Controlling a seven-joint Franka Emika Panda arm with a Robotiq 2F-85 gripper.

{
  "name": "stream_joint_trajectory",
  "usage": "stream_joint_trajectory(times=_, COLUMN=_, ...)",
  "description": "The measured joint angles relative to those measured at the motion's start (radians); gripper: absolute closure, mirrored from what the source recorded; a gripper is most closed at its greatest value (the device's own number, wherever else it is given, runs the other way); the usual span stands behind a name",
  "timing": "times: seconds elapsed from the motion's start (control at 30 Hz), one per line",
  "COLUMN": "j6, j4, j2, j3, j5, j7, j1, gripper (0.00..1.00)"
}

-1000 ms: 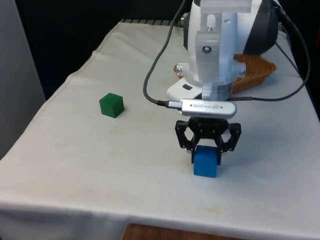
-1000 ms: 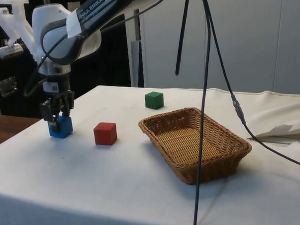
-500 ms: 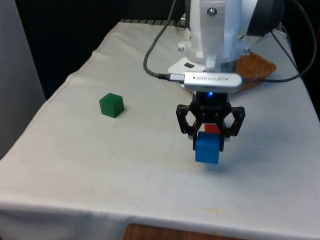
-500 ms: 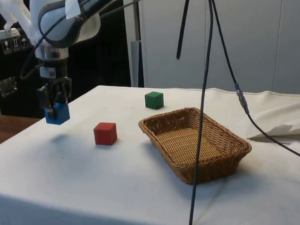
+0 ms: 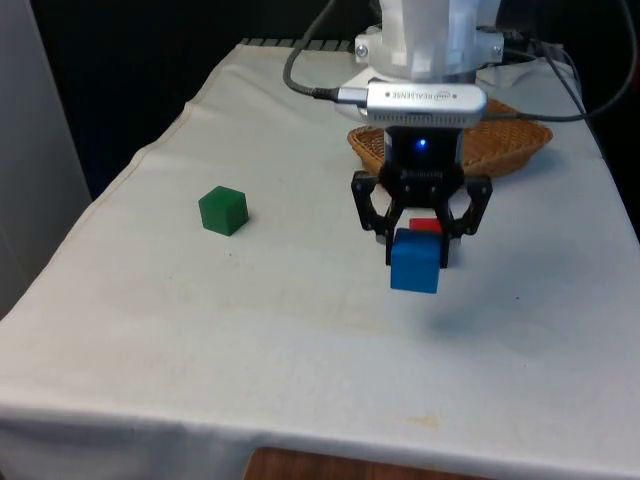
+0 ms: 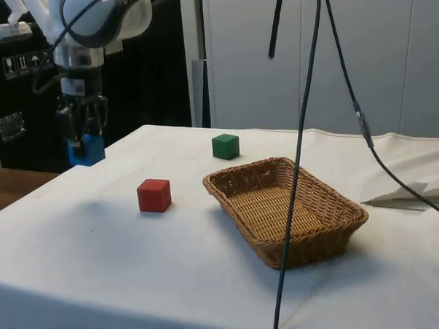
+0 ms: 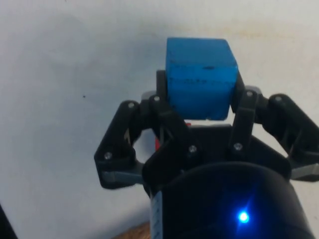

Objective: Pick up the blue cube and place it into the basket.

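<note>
I have the hand [image 5: 417, 252] clamped on the blue cube [image 5: 415, 262], held clear above the counter [image 5: 250, 320], well apart from the basket [image 6: 287, 209] and the red cube [image 6: 154, 195].

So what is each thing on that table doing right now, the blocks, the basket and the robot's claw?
Black two-finger gripper: shut on the blue cube, raised above the cloth.
Small blue cube: held between the fingers, off the table.
Small red cube: resting on the cloth, untouched.
Small green cube: resting on the cloth, untouched.
Brown woven wicker basket: upright on the cloth, nothing inside.
</note>
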Motion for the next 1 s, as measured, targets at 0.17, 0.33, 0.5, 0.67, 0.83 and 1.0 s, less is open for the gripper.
stream_joint_trajectory(times=0.17, j6=-0.001, j4=-0.032, j2=-0.033, j3=0.000, j5=0.000, j7=0.000, j1=0.000, gripper=0.95)
stream_joint_trajectory(times=0.33, j6=0.000, j4=-0.077, j2=-0.073, j3=0.000, j5=0.000, j7=0.000, j1=0.000, gripper=0.95)
stream_joint_trajectory(times=0.5, j6=0.000, j4=-0.122, j2=-0.113, j3=0.000, j5=0.000, j7=0.000, j1=0.000, gripper=0.95)
stream_joint_trajectory(times=0.67, j6=0.004, j4=-0.171, j2=-0.147, j3=0.000, j5=0.000, j7=-0.001, j1=0.000, gripper=0.95)
stream_joint_trajectory(times=0.83, j6=0.011, j4=-0.226, j2=-0.182, j3=0.000, j5=0.000, j7=-0.001, j1=0.000, gripper=0.95)
stream_joint_trajectory(times=1.0, j6=0.012, j4=-0.262, j2=-0.206, j3=0.000, j5=0.000, j7=-0.001, j1=0.000, gripper=0.95)
